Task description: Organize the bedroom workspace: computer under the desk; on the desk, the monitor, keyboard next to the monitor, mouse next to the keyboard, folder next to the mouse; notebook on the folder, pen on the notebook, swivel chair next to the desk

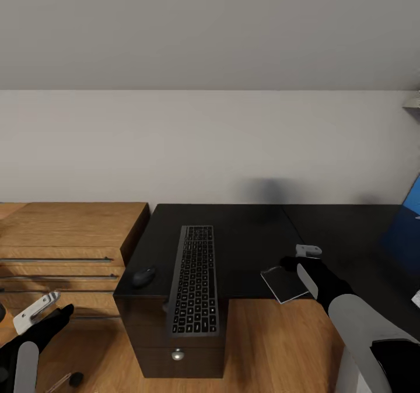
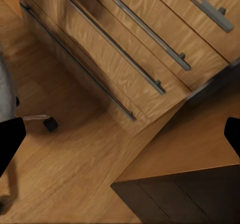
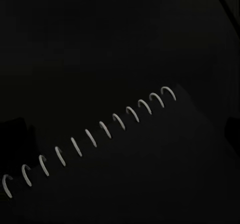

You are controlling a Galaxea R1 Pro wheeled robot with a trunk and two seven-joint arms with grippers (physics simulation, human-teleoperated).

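The black keyboard (image 1: 195, 279) lies lengthwise on the left part of the black desk (image 1: 245, 230), its near end over the front edge. To its left, near the desk's corner, rests the black mouse (image 1: 144, 276). The small grey notebook (image 1: 284, 283) lies at the desk's front edge. Its white spiral rings (image 3: 100, 134) show in the dark right wrist view. My right gripper (image 1: 291, 262) (image 3: 122, 134) hovers open just over the notebook. A monitor with a bright blue screen stands on the desk at the far right, cut off by the frame. My left gripper (image 1: 49, 308) (image 2: 120, 139) hangs open, low by the dresser.
A light wooden dresser (image 1: 70, 230) (image 2: 130, 49) with grey bar handles stands against the desk's left side. The desk's black drawer unit (image 1: 178, 352) (image 2: 190, 194) sits below the keyboard. A chair caster (image 2: 50, 123) (image 1: 76, 378) stands on the wood floor near my left arm.
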